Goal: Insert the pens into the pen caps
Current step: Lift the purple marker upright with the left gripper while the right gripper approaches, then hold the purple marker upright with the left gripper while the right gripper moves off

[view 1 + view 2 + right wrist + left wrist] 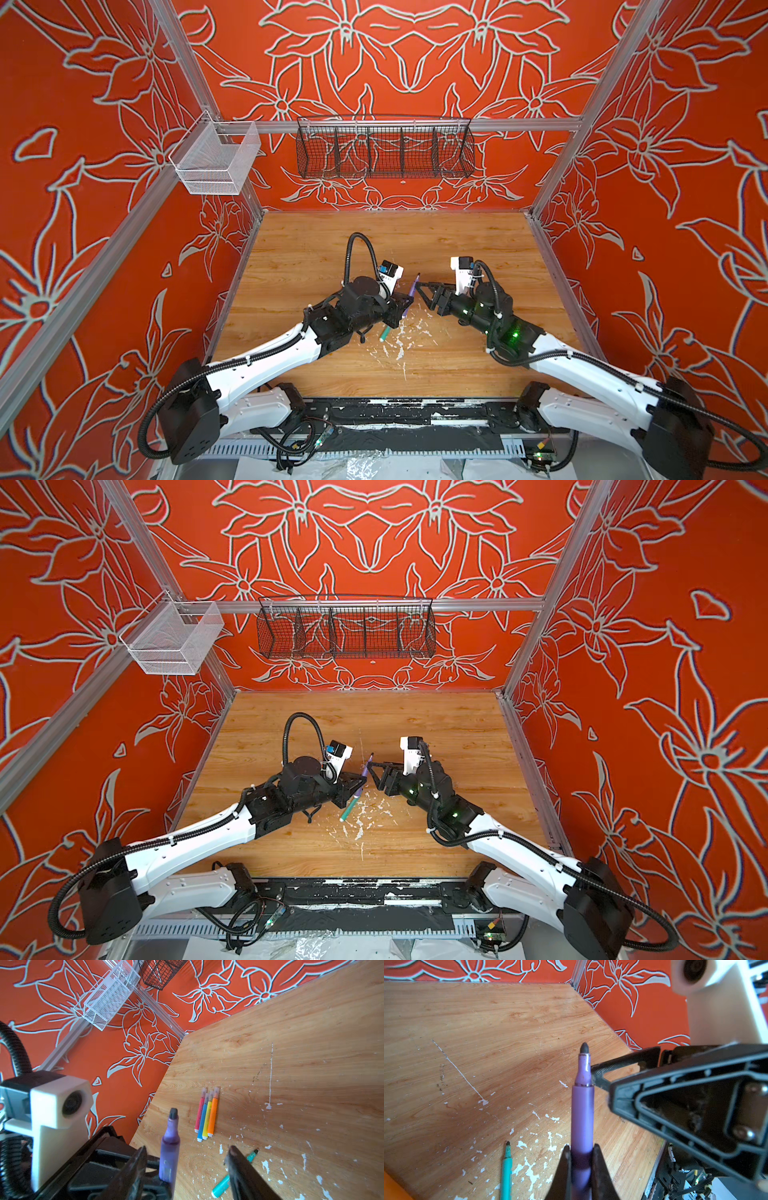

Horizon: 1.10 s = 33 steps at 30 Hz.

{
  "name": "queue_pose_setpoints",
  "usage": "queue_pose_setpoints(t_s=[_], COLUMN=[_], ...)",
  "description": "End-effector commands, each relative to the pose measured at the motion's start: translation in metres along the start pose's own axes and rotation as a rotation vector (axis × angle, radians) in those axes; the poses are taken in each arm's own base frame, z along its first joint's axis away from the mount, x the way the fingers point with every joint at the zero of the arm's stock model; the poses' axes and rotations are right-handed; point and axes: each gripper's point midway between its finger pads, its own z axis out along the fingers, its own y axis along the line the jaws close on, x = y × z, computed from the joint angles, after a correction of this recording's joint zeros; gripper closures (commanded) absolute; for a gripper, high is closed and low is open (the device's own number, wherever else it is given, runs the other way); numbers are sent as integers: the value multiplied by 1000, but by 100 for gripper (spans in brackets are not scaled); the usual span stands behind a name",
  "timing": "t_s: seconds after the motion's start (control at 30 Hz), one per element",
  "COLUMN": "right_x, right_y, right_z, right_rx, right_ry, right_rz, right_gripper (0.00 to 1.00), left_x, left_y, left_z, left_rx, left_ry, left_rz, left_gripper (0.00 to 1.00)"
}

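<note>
In both top views the purple pen (412,291) (365,771) is held off the table (311,249) by the left gripper (405,302), with its tip pointed towards the back wall. The right gripper (420,289) is set just beside it, jaws parted. The green pen (385,332) lies on the table near them, among white flecks (399,349). No caps can be made out there.

In the left wrist view the left gripper (581,1149) is seen clamped on the purple pen's (582,1109) lower barrel, and the dark tip is bare. One finger of the right gripper (601,1082) is seen at the pen's neck; whether it touches cannot be told. The green pen (506,1169) is also uncapped.

In the right wrist view the purple pen (169,1147) stands between the parted jaws of the right gripper (187,1153). No clear contact is seen, and nothing else is held. Further off, four pens (207,1115) in pink, blue, yellow and orange lie side by side, each fitted with a clear cap (216,1092). The green pen (221,1185) is partly hidden behind a finger.

Four of six pens are judged done; purple and green are left. No loose cap is shown in any view, so where the last two lie cannot be told.
</note>
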Motion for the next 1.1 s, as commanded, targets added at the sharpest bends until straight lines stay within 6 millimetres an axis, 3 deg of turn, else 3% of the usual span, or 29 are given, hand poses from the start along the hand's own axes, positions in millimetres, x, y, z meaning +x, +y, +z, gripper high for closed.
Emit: queue_pose_setpoints(t_s=[0.0, 0.1, 0.4, 0.47, 0.6, 0.73, 0.9, 1.07], right_x=[-13, -14, -13, -10, -7, -4, -2, 0], right_y=[22, 21, 25, 26, 31, 37, 42, 42], right_z=[7, 11, 15, 16, 15, 14, 13, 14], right_rx=[-71, -63, -73, -78, -93, -112, -126, -132], right_ry=[-35, -42, -31, -22, -23, -28, -49, -73], right_rz=[23, 31, 46, 52, 62, 73, 82, 99], right_gripper=[42, 50, 88, 94, 96, 96, 97, 97], left_x=[-8, -8, -7, -6, -5, -5, -5, -5], left_y=[-12, -14, -16, -15, -13, -13, -15, -14], left_z=[-2, -3, -1, -1, -1, -1, -1, -2], left_rx=[47, 55, 61, 58, 51, 52, 61, 62], left_ry=[-28, -27, -19, -18, -21, -23, -24, -28], left_rz=[30, 35, 38, 37, 38, 41, 41, 41], left_gripper=[100, 100, 100, 92, 75, 67, 67, 80])
